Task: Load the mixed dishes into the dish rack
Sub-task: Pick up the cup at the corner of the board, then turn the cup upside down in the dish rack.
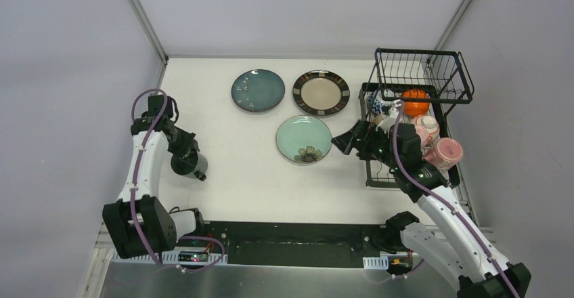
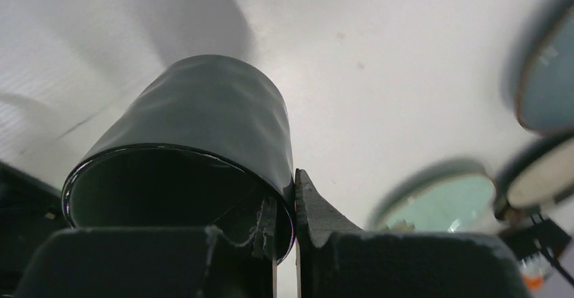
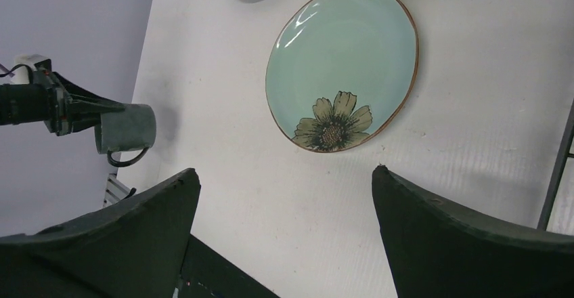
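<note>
Table (image 1: pixel 230 169): white, matte, faintly ribbed. Grey walls (image 1: pixel 61 74) on left, far and right sides; metal posts (image 1: pixel 142 17) at far corners. Dark teal plate (image 1: pixel 258 90) and beige dark-rimmed plate (image 1: pixel 321 93) side by side at far centre; mint flower plate (image 1: pixel 304 139) just nearer, lying flat. Dish rack (image 1: pixel 420 51) at right edge; orange bowl (image 1: pixel 415 100) and pink cups (image 1: pixel 443 152) in it. Left gripper (image 2: pixel 285 203) at left side: jaws nearly together, pinching wall of dark mug (image 2: pixel 203 129), one finger inside rim, one outside. Right gripper (image 3: pixel 284 171) between mint flower plate and dish rack: jaws spread wide, holding nothing.
</note>
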`<state>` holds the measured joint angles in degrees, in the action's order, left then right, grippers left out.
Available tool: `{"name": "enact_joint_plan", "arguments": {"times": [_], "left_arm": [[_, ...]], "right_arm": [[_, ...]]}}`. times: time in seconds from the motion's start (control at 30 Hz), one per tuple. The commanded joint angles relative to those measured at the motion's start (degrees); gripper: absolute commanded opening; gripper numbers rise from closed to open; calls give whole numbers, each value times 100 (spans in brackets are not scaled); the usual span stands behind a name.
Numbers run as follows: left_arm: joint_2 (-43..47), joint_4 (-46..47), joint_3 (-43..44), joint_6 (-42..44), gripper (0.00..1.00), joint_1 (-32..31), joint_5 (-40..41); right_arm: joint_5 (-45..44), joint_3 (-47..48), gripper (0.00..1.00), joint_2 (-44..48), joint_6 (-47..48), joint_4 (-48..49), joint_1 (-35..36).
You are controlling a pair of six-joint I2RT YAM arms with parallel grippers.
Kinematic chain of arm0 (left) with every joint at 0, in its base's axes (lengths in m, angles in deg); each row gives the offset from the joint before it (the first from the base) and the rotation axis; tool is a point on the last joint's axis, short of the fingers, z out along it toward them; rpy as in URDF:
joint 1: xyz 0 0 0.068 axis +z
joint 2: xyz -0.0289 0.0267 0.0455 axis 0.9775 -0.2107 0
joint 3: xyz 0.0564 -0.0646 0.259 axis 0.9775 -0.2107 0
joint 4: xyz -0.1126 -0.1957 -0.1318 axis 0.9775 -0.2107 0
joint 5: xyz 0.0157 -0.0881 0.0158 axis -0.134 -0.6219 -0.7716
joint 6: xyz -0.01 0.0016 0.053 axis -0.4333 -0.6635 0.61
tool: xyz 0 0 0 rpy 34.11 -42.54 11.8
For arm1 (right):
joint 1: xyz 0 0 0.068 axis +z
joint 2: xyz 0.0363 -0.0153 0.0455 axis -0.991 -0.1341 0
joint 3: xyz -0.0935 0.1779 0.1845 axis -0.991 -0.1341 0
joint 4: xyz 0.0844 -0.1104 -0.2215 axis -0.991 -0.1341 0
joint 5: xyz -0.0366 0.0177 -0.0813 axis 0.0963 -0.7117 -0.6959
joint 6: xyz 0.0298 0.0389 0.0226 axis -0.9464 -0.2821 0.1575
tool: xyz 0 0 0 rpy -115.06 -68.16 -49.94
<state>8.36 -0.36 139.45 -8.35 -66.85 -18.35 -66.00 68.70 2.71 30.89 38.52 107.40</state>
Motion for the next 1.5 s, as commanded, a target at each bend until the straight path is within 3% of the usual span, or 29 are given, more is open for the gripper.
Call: {"name": "enact_joint_plan", "arguments": {"times": [0.0, 0.2, 0.47, 0.67, 0.8, 0.93, 1.17, 1.47], "left_arm": [[715, 913, 157, 349, 0, 41, -1476], [1251, 2519, -288, -138, 0, -10, -3076], [1638, 4483, -730, -1273, 0, -175, -3904], [1693, 7144, -1513, -2741, 0, -377, -4462], [1609, 7548, -1431, -3052, 0, -744, -4541], [1471, 7883, -1266, -3233, 0, -1283, -4463], [988, 8273, -817, -3424, 0, -2485, -4321], [1008, 8309, -699, -3572, 0, -2982, -3946]], "right_arm": [[256, 81, 100, -412, -102, 896, 177], [435, 338, 99, -1149, -636, 1611, 874], [1165, 575, 97, -2343, -1018, 3360, 1495], [1249, 849, 95, -2905, -1303, 3970, 1707], [1341, 715, 94, -3169, -1686, 4908, 1817], [1517, 567, 82, -3529, -2049, 5946, 1864], [1726, 369, 80, -3658, -2157, 6570, 1972], [1720, 264, 79, -3413, -2199, 6694, 1972]]}}
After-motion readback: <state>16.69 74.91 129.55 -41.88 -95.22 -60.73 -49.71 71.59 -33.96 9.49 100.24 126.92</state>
